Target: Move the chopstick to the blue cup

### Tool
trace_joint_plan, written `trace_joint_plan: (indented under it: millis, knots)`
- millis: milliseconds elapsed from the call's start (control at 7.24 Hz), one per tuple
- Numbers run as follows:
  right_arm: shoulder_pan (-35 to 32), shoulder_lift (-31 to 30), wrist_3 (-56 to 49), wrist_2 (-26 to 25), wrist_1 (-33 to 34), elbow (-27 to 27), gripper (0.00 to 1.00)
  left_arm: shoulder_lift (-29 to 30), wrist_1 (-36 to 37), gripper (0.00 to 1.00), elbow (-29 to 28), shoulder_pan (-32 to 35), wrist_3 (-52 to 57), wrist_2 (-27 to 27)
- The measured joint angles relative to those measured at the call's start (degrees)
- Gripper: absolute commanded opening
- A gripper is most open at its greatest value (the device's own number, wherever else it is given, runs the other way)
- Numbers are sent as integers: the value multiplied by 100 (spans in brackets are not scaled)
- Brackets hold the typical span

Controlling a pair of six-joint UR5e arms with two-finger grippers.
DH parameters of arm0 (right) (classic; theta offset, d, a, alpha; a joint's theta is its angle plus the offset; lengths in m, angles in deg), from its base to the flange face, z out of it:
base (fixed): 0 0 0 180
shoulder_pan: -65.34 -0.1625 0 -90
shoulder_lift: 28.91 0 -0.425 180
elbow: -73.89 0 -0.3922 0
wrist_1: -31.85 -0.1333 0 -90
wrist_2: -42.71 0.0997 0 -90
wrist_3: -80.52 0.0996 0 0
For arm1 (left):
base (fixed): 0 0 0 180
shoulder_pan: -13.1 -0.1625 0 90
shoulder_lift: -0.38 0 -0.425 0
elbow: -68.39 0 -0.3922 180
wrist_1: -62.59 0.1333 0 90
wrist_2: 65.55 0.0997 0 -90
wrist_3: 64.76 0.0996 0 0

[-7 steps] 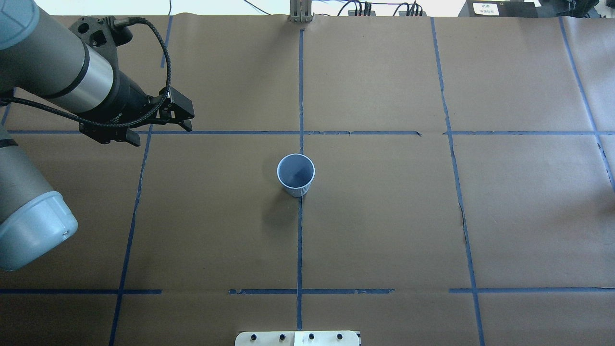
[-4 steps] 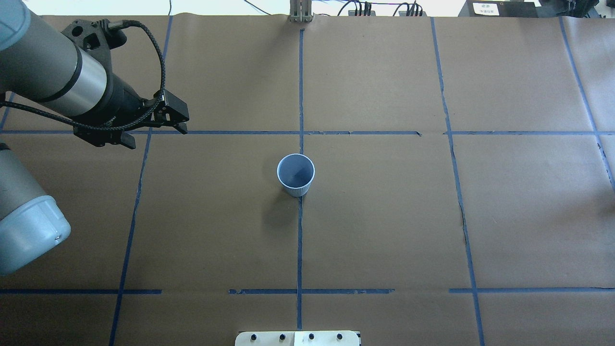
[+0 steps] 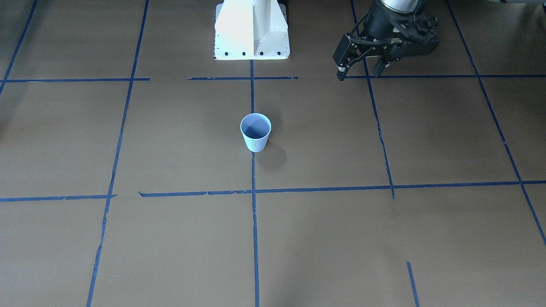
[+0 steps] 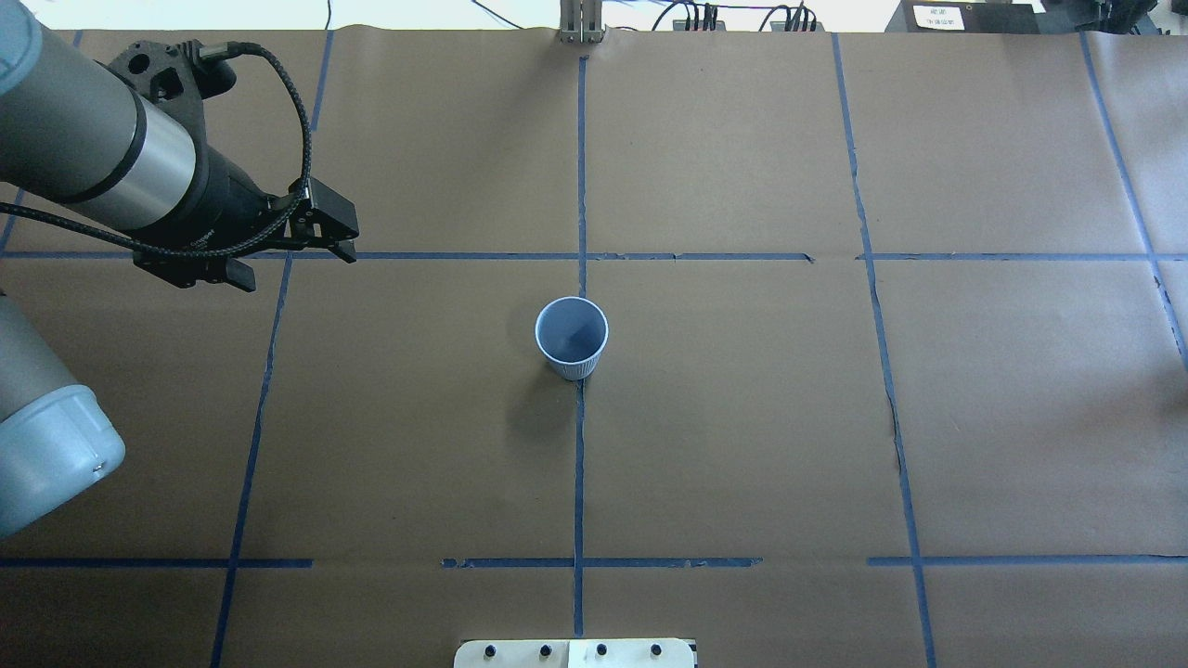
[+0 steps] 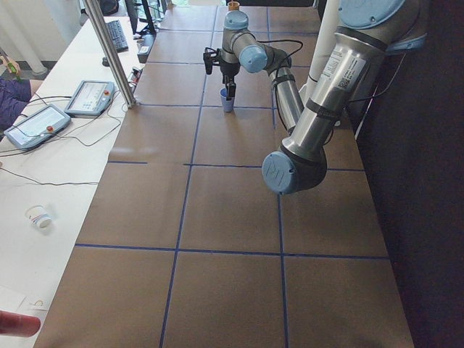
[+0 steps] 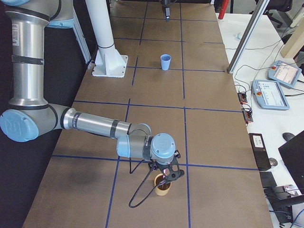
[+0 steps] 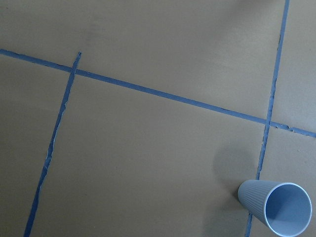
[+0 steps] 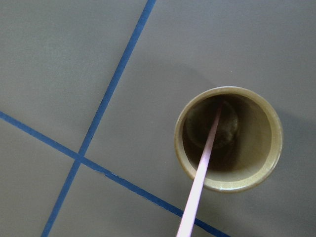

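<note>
The blue cup (image 4: 571, 336) stands upright at the table's middle, on a blue tape line; it also shows in the front view (image 3: 255, 132) and the left wrist view (image 7: 276, 207). It looks empty. My left gripper (image 4: 345, 239) is open and empty, well to the left of the cup and above the table (image 3: 359, 73). The pale pink chopstick (image 8: 202, 173) leans inside a tan cup (image 8: 266, 163) at the table's far right end. My right gripper (image 6: 166, 176) hovers right over that tan cup (image 6: 161, 187). I cannot tell whether it is open or shut.
The white robot base (image 3: 251, 30) stands at the table's near edge, in front of the blue cup. Blue tape lines split the brown paper cover into squares. A side table with teach pendants (image 6: 275, 92) and a metal post (image 5: 109, 51) runs along the far edge.
My left arm has drawn back a little to the left, away from the blue cup, with its gripper still open. The blue cup has not moved.
</note>
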Motion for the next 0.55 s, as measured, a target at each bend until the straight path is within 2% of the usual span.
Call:
trace_joint_plan:
  millis: [138, 414, 552]
  knots:
    - [1, 7, 98, -8, 1, 16, 82, -1, 0, 100, 3, -3, 0, 0]
    - [1, 54, 156, -20, -6, 124, 63, -1, 0, 100, 18, -3, 0, 0]
    - [1, 77, 162, -22, -8, 180, 46, -3, 0, 100, 27, -4, 0, 0]
